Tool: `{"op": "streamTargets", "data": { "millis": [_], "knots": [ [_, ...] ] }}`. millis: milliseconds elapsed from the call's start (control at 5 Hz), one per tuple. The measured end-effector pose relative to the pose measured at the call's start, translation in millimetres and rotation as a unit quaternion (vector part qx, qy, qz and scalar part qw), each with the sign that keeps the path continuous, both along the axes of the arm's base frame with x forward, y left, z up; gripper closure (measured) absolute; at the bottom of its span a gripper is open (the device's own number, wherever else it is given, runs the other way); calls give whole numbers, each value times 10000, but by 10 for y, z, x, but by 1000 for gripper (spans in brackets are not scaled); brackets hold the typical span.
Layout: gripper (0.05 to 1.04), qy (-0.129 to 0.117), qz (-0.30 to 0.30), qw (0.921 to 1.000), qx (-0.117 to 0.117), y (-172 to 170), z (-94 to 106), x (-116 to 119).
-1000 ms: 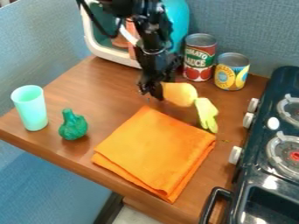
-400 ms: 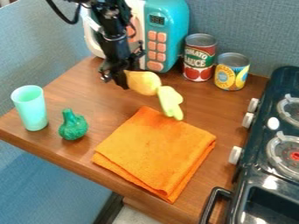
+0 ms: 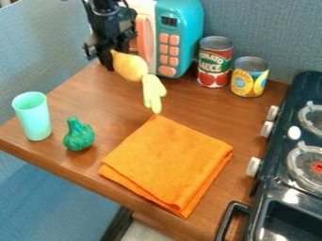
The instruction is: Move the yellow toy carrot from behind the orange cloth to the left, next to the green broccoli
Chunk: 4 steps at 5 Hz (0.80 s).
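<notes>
Underneath, we see the wooden table (image 3: 82, 96), the biggest thing, with a folded orange cloth (image 3: 170, 162) lying on it; we place all the rest by that cloth. To its right stands the dark toy stove (image 3: 277, 169), with pale knobs along the side facing the cloth. Beyond the cloth, we have the turquoise and white toy microwave (image 3: 189, 37). The black gripper (image 3: 108, 60) hangs beyond the cloth and to its left, in front of the microwave's left part. We see it closed around the narrow upper end of a yellow and pale-green toy (image 3: 132, 67), which slants down so that its pale-green tip shows right by the cloth's far corner; we cannot tell whether they touch. Beyond the cloth and to its right, we find two upright cans, the taller red-and-green one (image 3: 214, 66) and the shorter yellow-and-blue one (image 3: 248, 82). Left of the cloth stands a mint-green cup (image 3: 35, 120), and between cup and cloth we see a small dark-green toy vegetable (image 3: 78, 136).
</notes>
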<state>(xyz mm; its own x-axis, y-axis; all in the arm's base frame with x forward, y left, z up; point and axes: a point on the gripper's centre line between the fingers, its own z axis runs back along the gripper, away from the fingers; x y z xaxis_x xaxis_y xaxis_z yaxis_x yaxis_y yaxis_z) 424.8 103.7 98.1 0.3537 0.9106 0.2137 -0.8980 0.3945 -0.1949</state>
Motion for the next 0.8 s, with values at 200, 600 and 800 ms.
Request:
{"op": "streamTargets", "data": {
  "millis": [200, 600, 800],
  "knots": [
    [644, -15, 130, 9998, 113, 148, 66, -9],
    [644, 141, 122, 9989, 440, 353, 39, 13],
    [644, 371, 90, 9979, 527, 411, -110, 0]
  ]
}}
